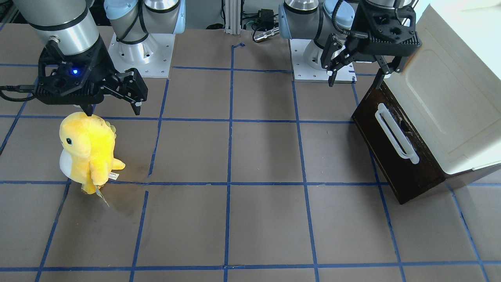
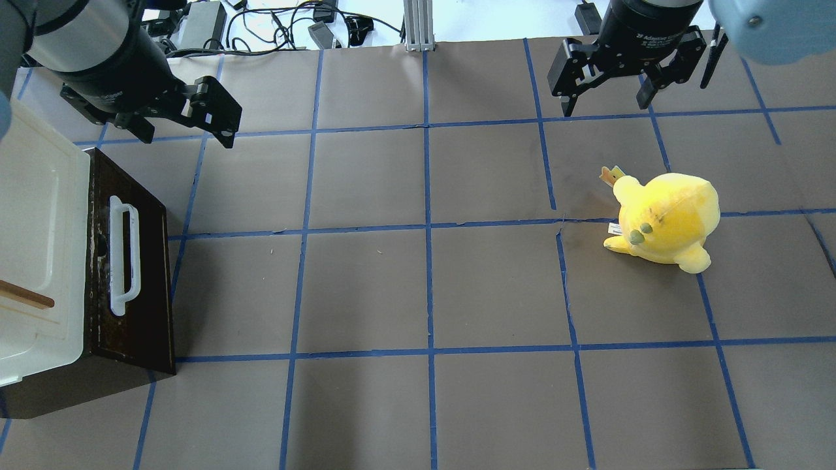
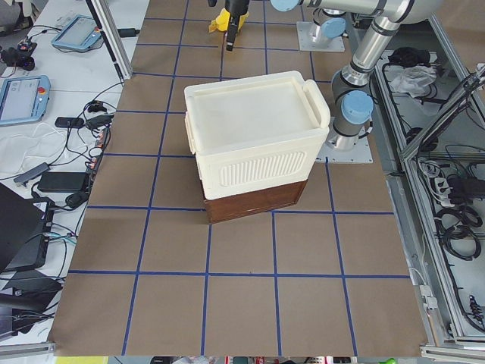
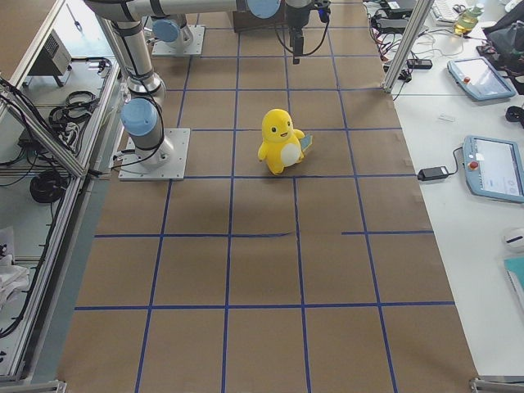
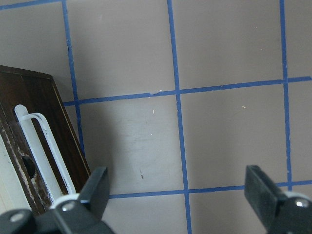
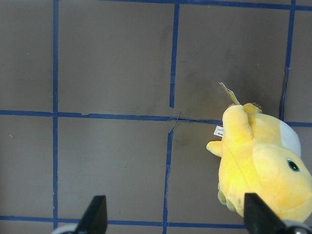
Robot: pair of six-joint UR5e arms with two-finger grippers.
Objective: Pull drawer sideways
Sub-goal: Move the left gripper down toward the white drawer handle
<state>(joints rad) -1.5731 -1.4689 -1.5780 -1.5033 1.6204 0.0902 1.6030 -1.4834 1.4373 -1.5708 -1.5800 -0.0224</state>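
The drawer (image 1: pixel 395 164) has a dark brown wooden front and a long white bar handle (image 1: pixel 396 135). It sits under a cream cabinet (image 1: pixel 450 98) and looks pushed in. It also shows in the overhead view (image 2: pixel 147 261) and in the left wrist view (image 5: pixel 48 122). My left gripper (image 1: pixel 354 80) is open and empty. It hovers above the floor just beyond the drawer's far end, clear of the handle (image 2: pixel 124 254). My right gripper (image 2: pixel 607 98) is open and empty, far across the table.
A yellow plush toy (image 2: pixel 666 219) stands below and in front of my right gripper (image 6: pixel 175 219). The cream cabinet (image 2: pixel 32 241) has a small brown wooden handle (image 2: pixel 26 297) on its front. Brown floor with blue tape lines lies between the arms.
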